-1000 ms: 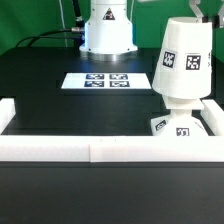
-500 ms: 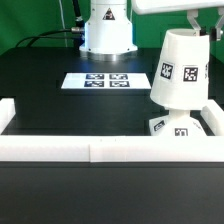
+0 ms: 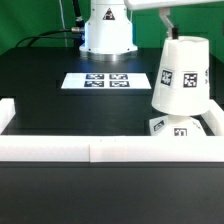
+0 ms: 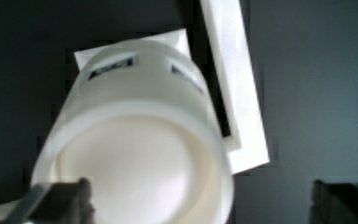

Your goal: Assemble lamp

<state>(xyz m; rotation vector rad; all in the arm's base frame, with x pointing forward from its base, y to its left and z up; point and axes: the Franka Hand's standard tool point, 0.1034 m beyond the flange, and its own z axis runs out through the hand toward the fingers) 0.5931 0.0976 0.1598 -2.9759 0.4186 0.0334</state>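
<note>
The white cone shade (image 3: 182, 75) stands over the square base (image 3: 181, 128) at the exterior view's right, leaning slightly. The bulb is hidden under it. My gripper (image 3: 168, 22) hovers just above the shade's top, towards its right edge in the exterior view. In the wrist view the shade (image 4: 140, 150) fills the middle, its open top rim facing the camera. My gripper (image 4: 202, 200) is open. One dark finger (image 4: 64, 200) is at the shade's rim and the other finger (image 4: 345, 200) stands well apart from it.
The marker board (image 3: 97, 80) lies flat behind the middle of the table. The white border rail (image 3: 90, 150) runs along the front and turns at both ends; the base sits against its corner at the exterior view's right. The robot's pedestal (image 3: 107, 35) stands at the back.
The shade has settled lower over the base. My gripper has barely moved and is still above the shade's top.
</note>
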